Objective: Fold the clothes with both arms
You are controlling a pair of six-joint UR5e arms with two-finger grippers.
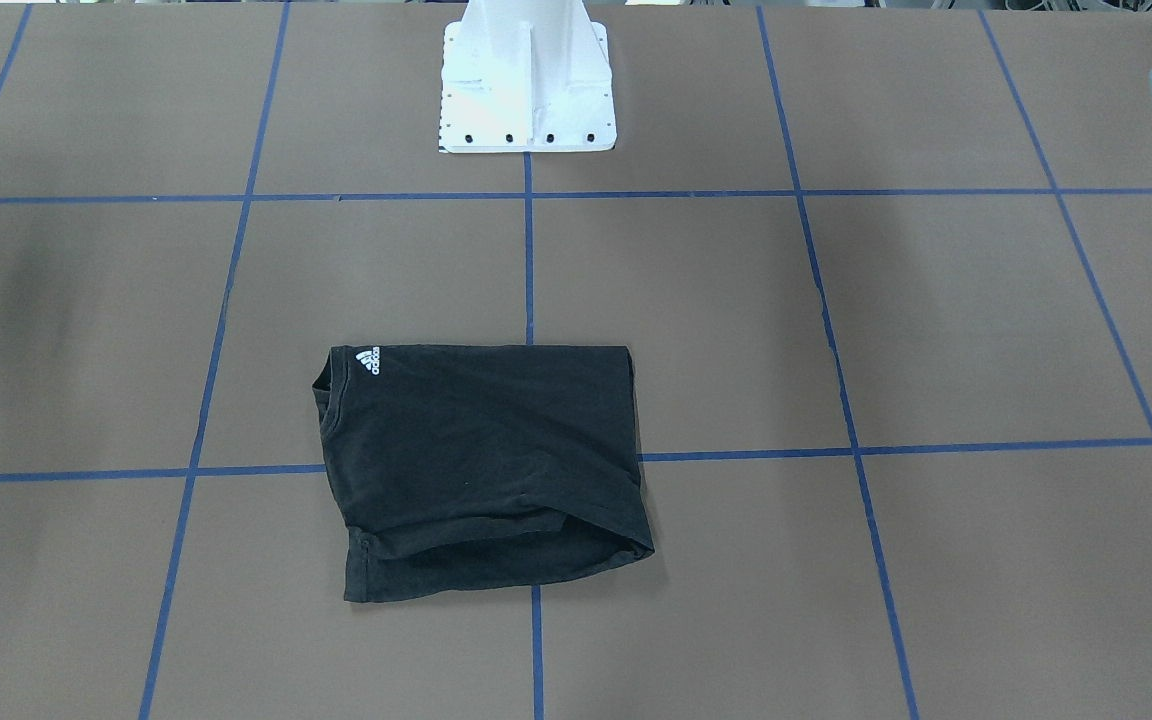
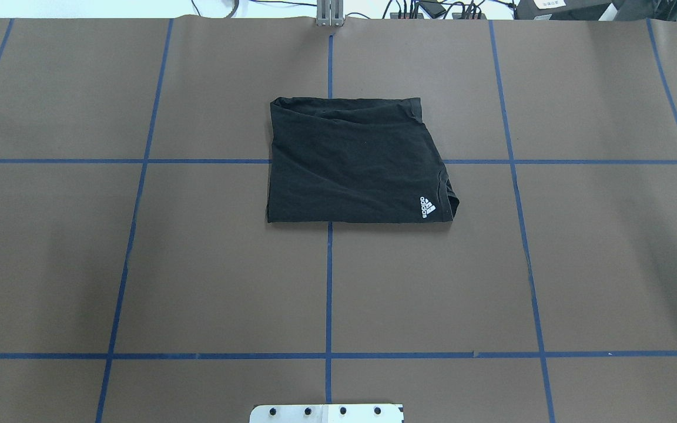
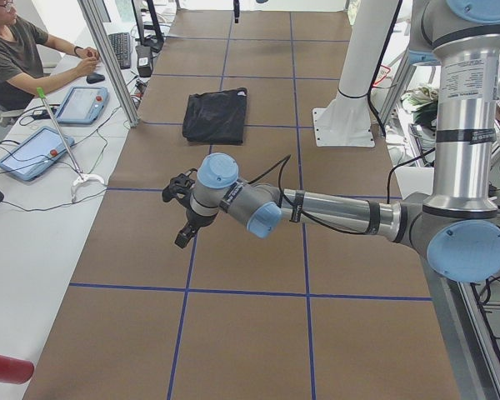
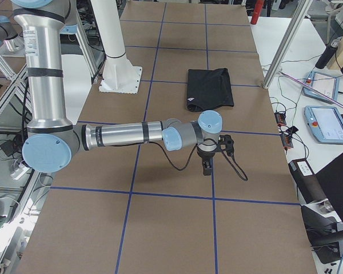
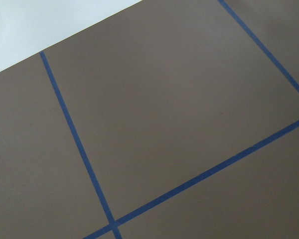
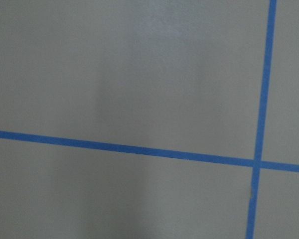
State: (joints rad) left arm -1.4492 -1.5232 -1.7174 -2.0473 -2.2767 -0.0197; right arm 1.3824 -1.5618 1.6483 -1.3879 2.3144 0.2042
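**Brown table (image 2: 197, 264), blue tape grid (image 2: 329, 282): folded tee mid-table**

Nearest robot: white base plate (image 2: 327, 413) at table edge. Past it, black T-shirt (image 2: 350, 164) lies flat, folded to rough rectangle, straddling centre tape line. Adidas logo (image 2: 427, 207) faces up at its near-right corner, by collar (image 2: 452, 202). Well apart from shirt, left gripper (image 3: 186, 229) and right gripper (image 4: 207, 165) hang over table at opp. ends; can't tell if fingers open or closed. Beyond far long side, person (image 3: 17, 58) sits at side desk (image 3: 33, 192) w/ tablets (image 3: 82, 104).

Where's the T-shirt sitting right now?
In the overhead view the folded black T-shirt lies mid-table across the centre blue tape line, mostly on the robot's right, well beyond the white base pedestal.
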